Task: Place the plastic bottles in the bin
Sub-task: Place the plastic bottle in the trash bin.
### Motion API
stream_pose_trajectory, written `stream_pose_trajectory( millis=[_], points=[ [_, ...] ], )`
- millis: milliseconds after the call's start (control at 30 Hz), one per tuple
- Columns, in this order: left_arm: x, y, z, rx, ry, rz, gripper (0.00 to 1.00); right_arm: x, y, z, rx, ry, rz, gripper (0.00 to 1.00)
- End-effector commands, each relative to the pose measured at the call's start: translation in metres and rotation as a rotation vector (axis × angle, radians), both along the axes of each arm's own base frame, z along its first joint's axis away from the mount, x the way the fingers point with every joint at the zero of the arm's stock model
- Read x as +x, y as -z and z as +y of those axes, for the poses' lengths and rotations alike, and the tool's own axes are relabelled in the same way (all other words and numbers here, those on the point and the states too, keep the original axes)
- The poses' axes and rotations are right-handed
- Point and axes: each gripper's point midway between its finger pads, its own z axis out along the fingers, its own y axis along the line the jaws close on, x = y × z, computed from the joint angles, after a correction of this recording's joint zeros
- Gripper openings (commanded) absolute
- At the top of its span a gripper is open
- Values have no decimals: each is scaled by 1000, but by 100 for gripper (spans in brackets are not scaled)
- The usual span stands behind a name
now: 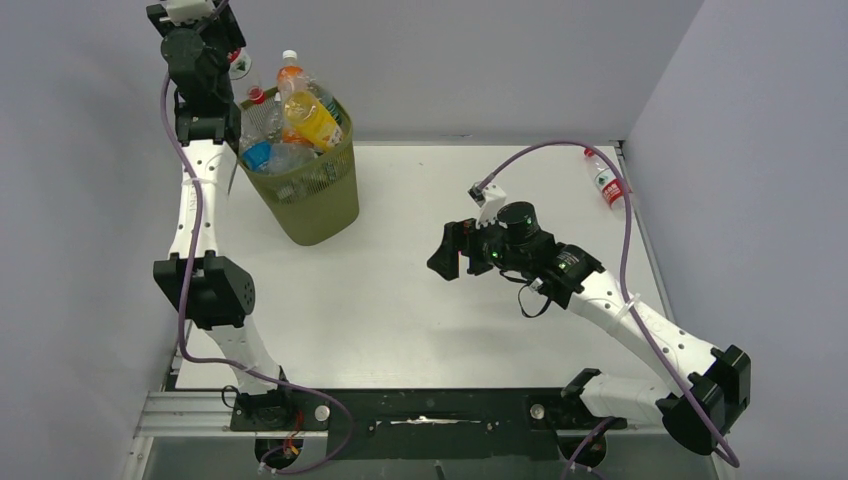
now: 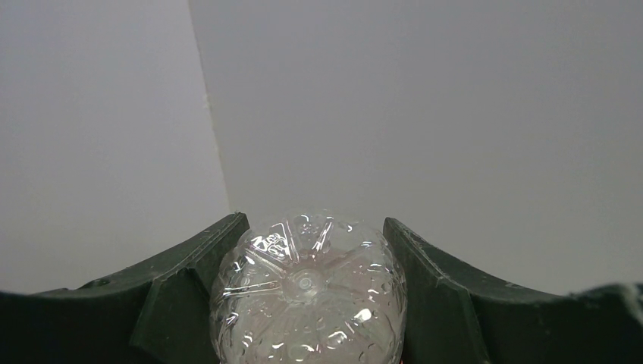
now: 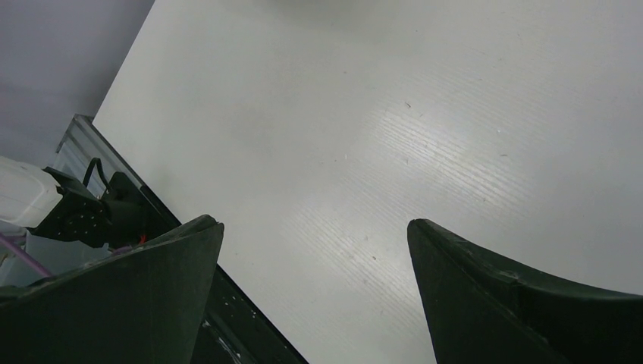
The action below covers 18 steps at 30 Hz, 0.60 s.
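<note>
Bottles (image 1: 310,118) crowd the bin (image 1: 310,200); left jaws clamp 1 clear bottle (image 2: 307,296).

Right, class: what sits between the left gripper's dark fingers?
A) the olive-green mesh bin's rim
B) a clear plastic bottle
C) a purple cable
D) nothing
B: the left gripper clamps a clear plastic bottle, its moulded base facing the wrist camera.

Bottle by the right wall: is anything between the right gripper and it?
Nothing on the table lies between the open right gripper and the bottle at the far right edge. Only the arm's own purple cable arcs close past the bottle in the top view.
</note>
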Motion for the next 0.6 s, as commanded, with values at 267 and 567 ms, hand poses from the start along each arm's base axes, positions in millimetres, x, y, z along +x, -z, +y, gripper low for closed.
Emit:
stream_pose_trajectory(
  millis=[267,567],
  points=[
    [15,6,-32,74,89,-56,18,3,-8,1,49,-4,-42,98],
    [29,41,-47,163,25,35,18,-1,-3,-8,50,7,-40,98]
  ],
)
